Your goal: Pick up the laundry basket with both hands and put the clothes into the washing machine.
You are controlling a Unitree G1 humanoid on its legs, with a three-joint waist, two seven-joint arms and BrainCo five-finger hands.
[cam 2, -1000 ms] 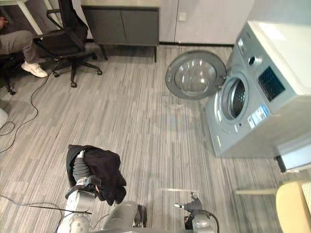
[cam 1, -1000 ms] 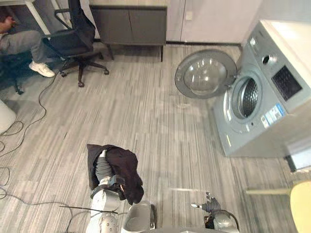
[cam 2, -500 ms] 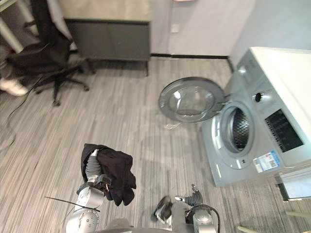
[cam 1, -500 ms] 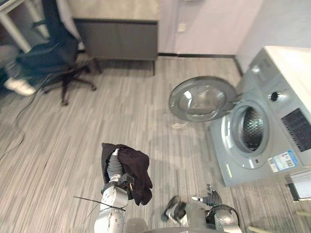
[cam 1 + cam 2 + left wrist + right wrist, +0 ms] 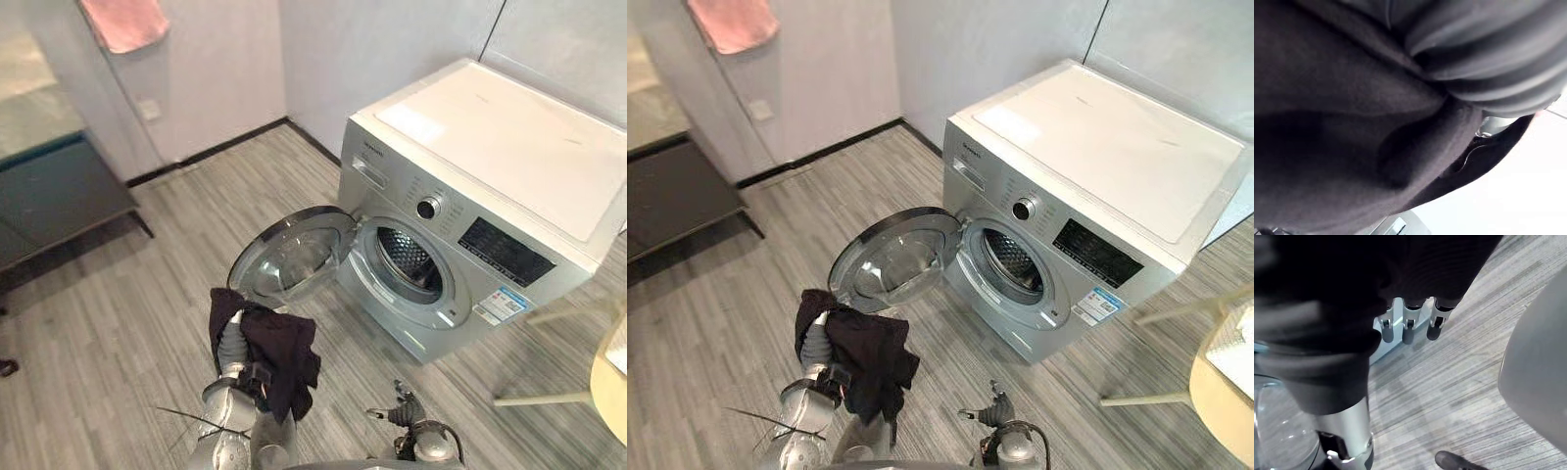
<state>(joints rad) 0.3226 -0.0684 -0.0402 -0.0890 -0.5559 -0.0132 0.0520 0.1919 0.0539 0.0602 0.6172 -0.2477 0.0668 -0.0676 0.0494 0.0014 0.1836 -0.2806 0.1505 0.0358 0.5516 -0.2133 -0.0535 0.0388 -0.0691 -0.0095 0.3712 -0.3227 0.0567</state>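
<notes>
A dark garment hangs draped over my left hand, which is raised low in the middle of the scene. Its ribbed cover shows beside the cloth, while its fingers are buried under it. In the left wrist view the same dark garment lies right against the cover. The silver washing machine stands just beyond, with its round door swung open towards me and its drum opening bare. My right hand hangs low and apart from the cloth, its fingers straight, holding nothing.
A pink towel hangs on the wall at the far left. A dark low cabinet stands below it. A pale yellow round seat with a wooden leg is at the right edge, beside the washer. Grey striped floor lies between me and the machine.
The camera has swung towards the washer, which now stands nearer and more central; the office chair and seated person have left the picture. The garment stays draped on my left hand.
</notes>
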